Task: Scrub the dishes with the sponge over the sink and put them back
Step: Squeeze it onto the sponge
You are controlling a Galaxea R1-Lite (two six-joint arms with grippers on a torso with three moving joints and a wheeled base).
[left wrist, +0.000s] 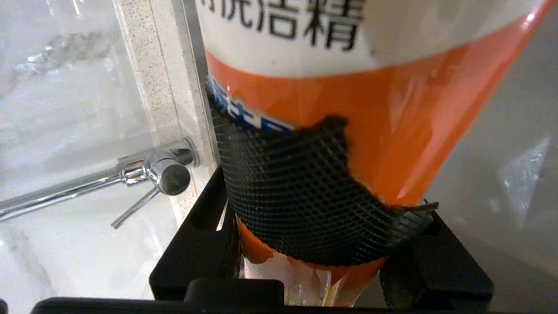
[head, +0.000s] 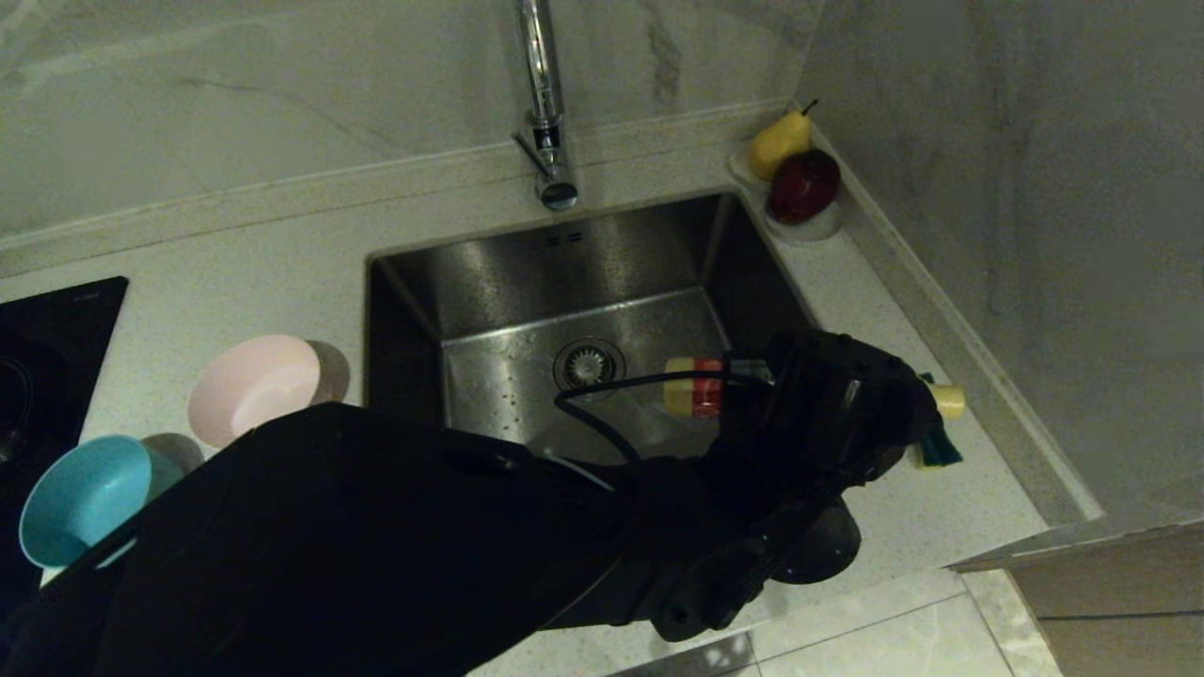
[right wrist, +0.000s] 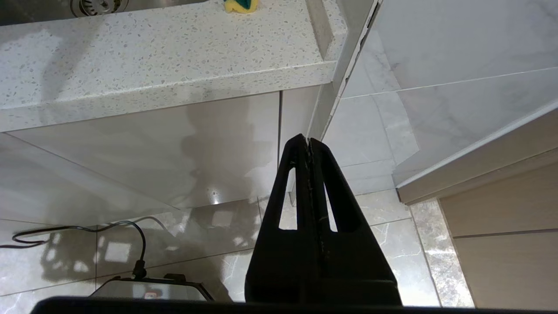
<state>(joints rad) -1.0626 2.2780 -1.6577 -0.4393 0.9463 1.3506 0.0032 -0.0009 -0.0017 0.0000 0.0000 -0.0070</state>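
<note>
My left gripper (head: 752,384) hangs over the right half of the sink (head: 564,259), shut on a dish-soap bottle (head: 694,385) that lies roughly level. In the left wrist view the black fingers (left wrist: 205,218) clamp the orange-and-white bottle (left wrist: 348,109) across its mesh sleeve. The sponge (head: 941,449) lies on the counter right of the sink, partly hidden behind the gripper; the right wrist view shows the sponge (right wrist: 242,5) too. A pale pink bowl (head: 254,385) and a light blue bowl (head: 85,498) lean on the counter left of the sink. My right gripper (right wrist: 308,141) is shut and empty, parked above and in front of the counter edge.
A tall chrome tap (head: 546,113) stands behind the sink. A small white dish with a pear and a red apple (head: 795,179) sits in the back right corner by the wall. A black cooktop (head: 47,357) lies at the far left.
</note>
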